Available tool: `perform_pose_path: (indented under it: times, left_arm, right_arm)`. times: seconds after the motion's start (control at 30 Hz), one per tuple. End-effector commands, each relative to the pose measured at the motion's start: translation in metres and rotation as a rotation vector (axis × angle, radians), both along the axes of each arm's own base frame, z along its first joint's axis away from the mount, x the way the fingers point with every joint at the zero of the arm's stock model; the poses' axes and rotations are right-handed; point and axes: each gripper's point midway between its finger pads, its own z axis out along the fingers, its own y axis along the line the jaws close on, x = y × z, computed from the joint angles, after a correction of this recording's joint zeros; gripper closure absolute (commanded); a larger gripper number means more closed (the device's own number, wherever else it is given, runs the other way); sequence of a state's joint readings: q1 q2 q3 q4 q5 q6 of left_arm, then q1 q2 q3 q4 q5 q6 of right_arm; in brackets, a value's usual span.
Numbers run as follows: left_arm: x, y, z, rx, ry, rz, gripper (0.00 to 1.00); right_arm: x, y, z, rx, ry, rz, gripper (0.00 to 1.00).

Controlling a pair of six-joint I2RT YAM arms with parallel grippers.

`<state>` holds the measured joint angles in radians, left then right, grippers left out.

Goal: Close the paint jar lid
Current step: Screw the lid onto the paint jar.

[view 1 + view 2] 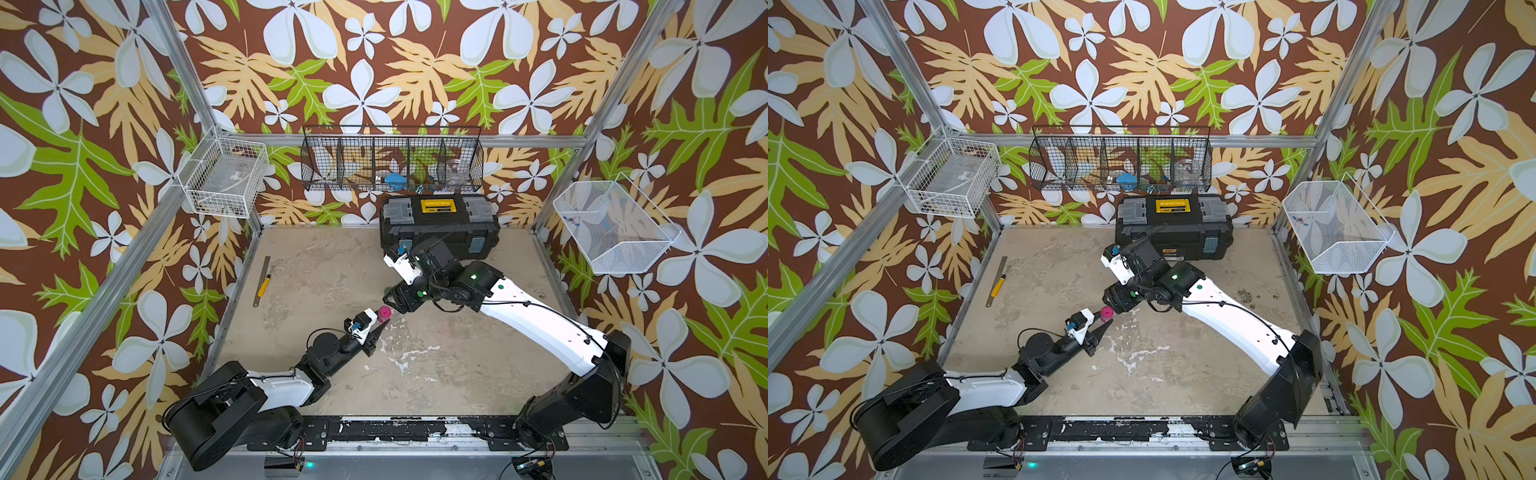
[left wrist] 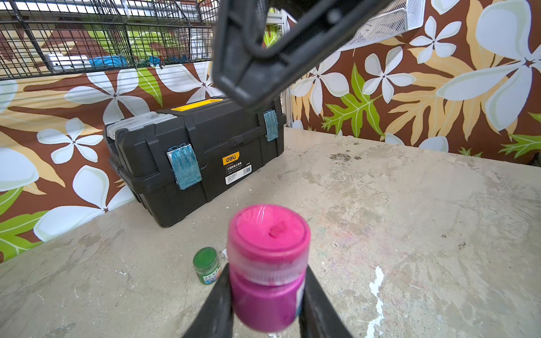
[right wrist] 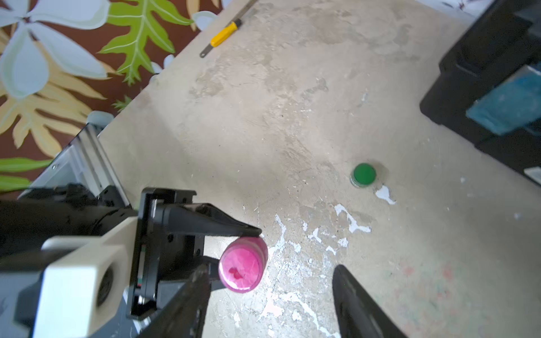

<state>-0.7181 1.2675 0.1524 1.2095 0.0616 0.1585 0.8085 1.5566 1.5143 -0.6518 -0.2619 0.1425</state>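
Left wrist, L hand (image 2: 268,295) grips pink jar (image 2: 267,304), lid (image 2: 268,234) on

Right wrist view: right end effector (image 3: 270,272) fingers cropped by the frame edge. Toolbox (image 3: 483,87) cut off too, one blue latch blurred.

Left wrist view: left end effector (image 2: 266,281) fingers run out of frame. Pink paint jar (image 2: 268,298) base soft, its label only a sliver, unreadable. Green jar (image 2: 206,263) partly behind one finger, label print too small. Right end effector over the jar, out of focus, cropped.

Both top views: green jar lost beneath the right arm (image 1: 519,307). Far wire basket (image 1: 392,166) contents indistinct.
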Motion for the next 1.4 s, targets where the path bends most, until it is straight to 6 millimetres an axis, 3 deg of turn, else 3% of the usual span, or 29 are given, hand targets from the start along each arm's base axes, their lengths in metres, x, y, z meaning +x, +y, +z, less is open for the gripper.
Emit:
perform_pose_path:
  times: [0.0, 0.2, 0.3, 0.37, 0.57, 1.03, 1.37]
  left_arm:
    - [-0.001, -0.002, 0.012, -0.030, -0.030, -0.012, 0.97]
    - [-0.001, -0.002, 0.011, -0.030, -0.029, -0.012, 0.97]
    - [-0.001, -0.002, 0.011, -0.029, -0.028, -0.013, 0.97]
    - [-0.001, -0.002, 0.011, -0.029, -0.029, -0.012, 0.97]
    - [-0.001, -0.002, 0.012, -0.028, -0.032, -0.009, 0.97]
    - [-0.001, -0.001, 0.012, -0.030, -0.034, -0.006, 0.97]
    - [-0.001, 0.000, 0.012, -0.029, -0.035, -0.004, 0.96]
  right_arm:
    - [-0.021, 0.019, 0.031, 0.106, -0.235, 0.316, 0.31]
    - [-0.044, 0.014, 0.031, 0.073, -0.430, 0.603, 0.28]
    - [-0.058, 0.013, 0.010, 0.040, -0.420, 0.742, 0.30]
    - [-0.057, 0.014, -0.001, 0.011, -0.403, 0.774, 0.30]
    - [-0.041, 0.017, -0.025, -0.085, -0.384, 0.777, 0.31]
    - [-0.017, 0.017, -0.038, -0.132, -0.325, 0.726, 0.36]
    - [-0.015, 0.016, -0.049, -0.159, -0.282, 0.723, 0.37]
